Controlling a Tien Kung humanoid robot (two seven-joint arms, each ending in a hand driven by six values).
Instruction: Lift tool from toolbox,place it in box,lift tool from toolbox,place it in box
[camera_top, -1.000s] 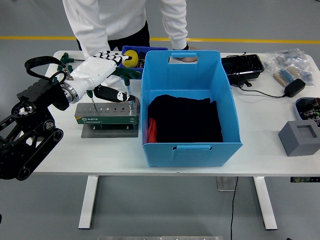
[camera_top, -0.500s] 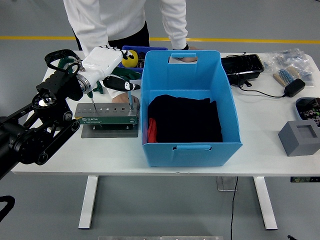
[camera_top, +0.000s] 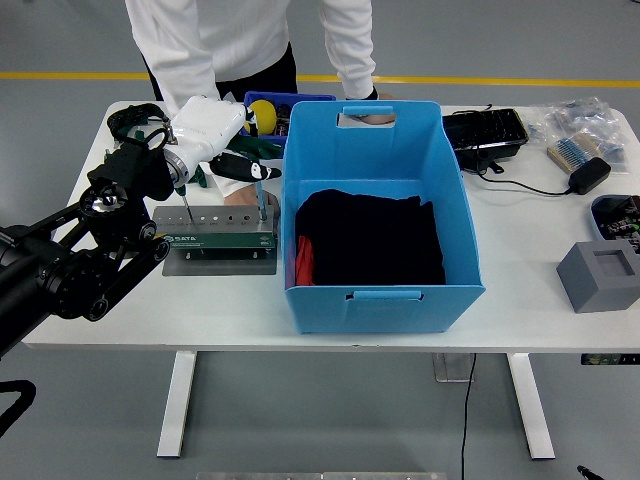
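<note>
Left hand (camera_top: 225, 140) hovers above the toolbox (camera_top: 214, 229), fingers half-curled and closing around the green handle of a tool (camera_top: 261, 199) standing upright in the rack just below its thumb, shaft vertical, the blue box (camera_top: 455, 205) close to the right.

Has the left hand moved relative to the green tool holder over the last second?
Yes. The left hand has moved down toward the green tool holder, which stayed put. Its fingers now hover above the holder's right end.
</note>
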